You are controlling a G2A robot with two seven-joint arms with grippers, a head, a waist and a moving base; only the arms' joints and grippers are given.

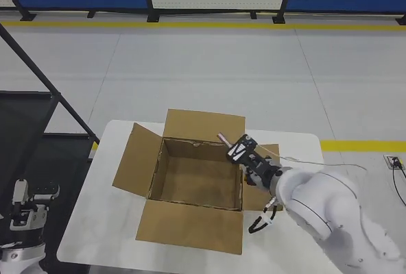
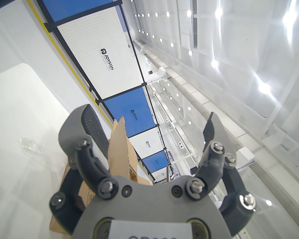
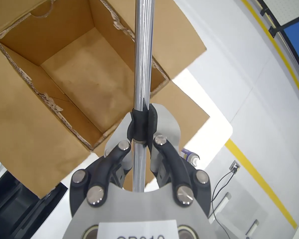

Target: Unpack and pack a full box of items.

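The cardboard box (image 1: 203, 125) stands in the middle of the white table (image 1: 93, 219) with all four flaps folded outward and its top open. In the right wrist view the bare brown floor of the box (image 3: 84, 75) shows, with torn, ragged edges along the rim.

The right gripper (image 3: 141, 123) is closed tight on a shiny metal rod (image 3: 143, 50). Its two black pads are pressed against the rod partway along it, so a long length sticks out past the fingertips and a shorter length runs back between the finger links. From above, this gripper (image 1: 243, 149) hangs over the right rim of the box, and the rod (image 1: 223, 138) points out toward the box's far right corner, above the cardboard and not touching it.

The left gripper (image 2: 149, 115) is wide open with nothing in it, its ribbed pads well apart. It points up toward the ceiling lights. One flap of the box (image 2: 118, 148) rises just beside its finger, and the table top (image 2: 20, 115) lies off to that same side.

In the right wrist view a small can with a blue label (image 3: 189, 155) shows just past one finger, near the table corner (image 3: 214, 130); what it stands on cannot be told. A yellow line (image 1: 371, 145) runs across the grey floor to the right of the table, and a cable (image 1: 403, 188) trails from a floor socket near it
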